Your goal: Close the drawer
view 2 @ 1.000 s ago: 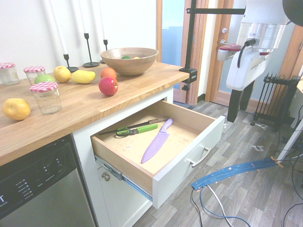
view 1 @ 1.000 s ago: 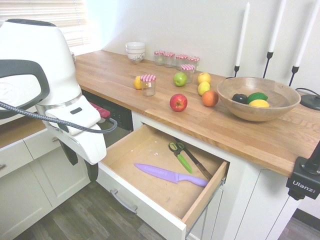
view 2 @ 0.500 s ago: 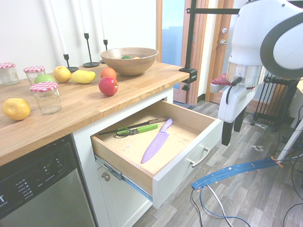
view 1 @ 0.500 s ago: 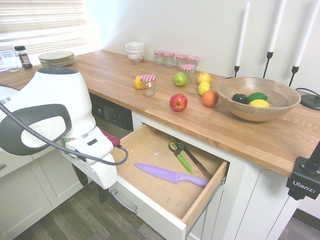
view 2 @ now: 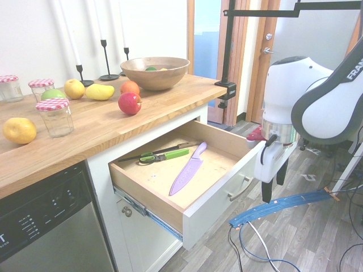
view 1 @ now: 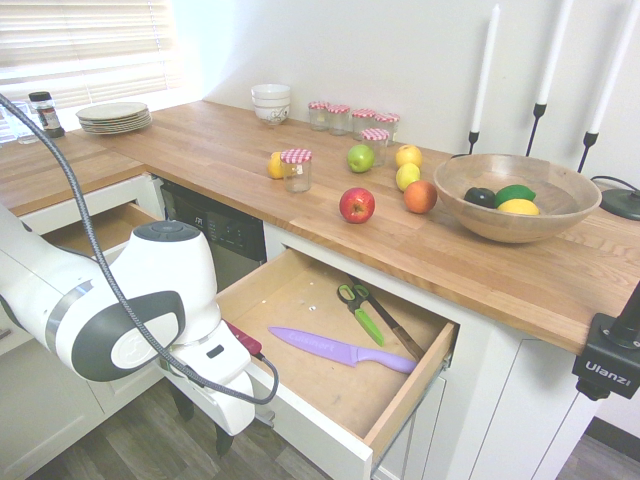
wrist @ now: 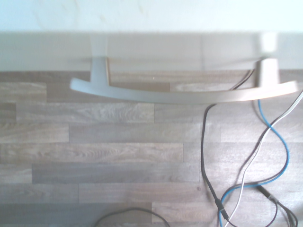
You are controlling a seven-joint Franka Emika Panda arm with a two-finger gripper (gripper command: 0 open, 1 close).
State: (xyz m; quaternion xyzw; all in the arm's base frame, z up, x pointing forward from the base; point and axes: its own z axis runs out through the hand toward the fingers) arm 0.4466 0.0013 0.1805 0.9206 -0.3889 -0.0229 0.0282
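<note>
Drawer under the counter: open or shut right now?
Open. The drawer is pulled well out from the cabinet, so its plywood bottom shows, with the purple knife and green scissors lying inside.

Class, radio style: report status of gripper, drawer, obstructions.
Gripper open, empty, pointing down before the drawer front. Drawer wide open; purple knife, scissors inside. Nothing blocking closure.

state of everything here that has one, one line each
drawer: pulled wide open
gripper: jaws open, pointing down in front of the drawer, holding nothing
purple knife: lying flat in the drawer
green scissors: shut, flat in the drawer
jars: lids on
wooden bowl: upright, fruit inside
</note>
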